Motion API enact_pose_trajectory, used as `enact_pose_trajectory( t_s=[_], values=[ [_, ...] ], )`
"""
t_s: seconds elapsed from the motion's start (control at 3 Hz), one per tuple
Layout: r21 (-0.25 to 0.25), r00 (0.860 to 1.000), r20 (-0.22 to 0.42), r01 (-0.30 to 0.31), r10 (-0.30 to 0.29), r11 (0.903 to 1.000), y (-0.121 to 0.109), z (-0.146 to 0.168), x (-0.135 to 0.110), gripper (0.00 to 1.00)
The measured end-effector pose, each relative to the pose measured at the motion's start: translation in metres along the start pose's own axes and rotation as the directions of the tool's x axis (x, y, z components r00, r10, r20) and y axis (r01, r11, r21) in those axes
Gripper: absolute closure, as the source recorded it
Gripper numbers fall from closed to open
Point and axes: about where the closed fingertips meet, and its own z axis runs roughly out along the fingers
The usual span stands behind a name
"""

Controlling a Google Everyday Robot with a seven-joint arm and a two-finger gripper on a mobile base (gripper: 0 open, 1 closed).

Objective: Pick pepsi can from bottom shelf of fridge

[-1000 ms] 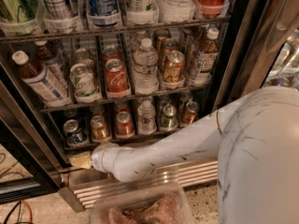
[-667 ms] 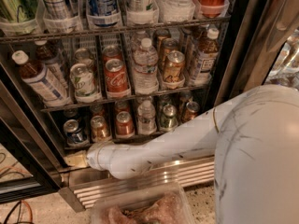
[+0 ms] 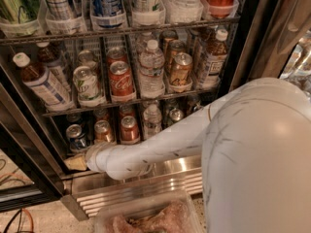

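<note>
The tan gripper (image 3: 75,163) tips a white, grey-scuffed arm (image 3: 160,142), low at the left of the black-framed fridge (image 3: 247,38). Just above it stands the pepsi can (image 3: 77,137), dark blue with a silver top. To the right of that are two copper-orange cans (image 3: 116,129). Higher up is a red cola can (image 3: 121,80) with white script. Below the gripper, to its right, lies a ribbed silver grille (image 3: 146,188).

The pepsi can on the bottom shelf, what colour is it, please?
The pepsi can is dark blue, silver-topped, in the camera view; the gripper sits just below it.

Tool (image 3: 76,163) mostly hidden, below pepsi can (image 3: 77,136)
</note>
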Motion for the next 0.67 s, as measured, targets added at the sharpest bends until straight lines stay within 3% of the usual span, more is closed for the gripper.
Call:
enact_pose_trajectory(
  t_s=[0.67],
  values=[
    [0.048, 0.999, -0.023, 0.028, -0.027, 0.9985, -0.0131, 0.0141, -0.0093, 0.28]
  ],
)
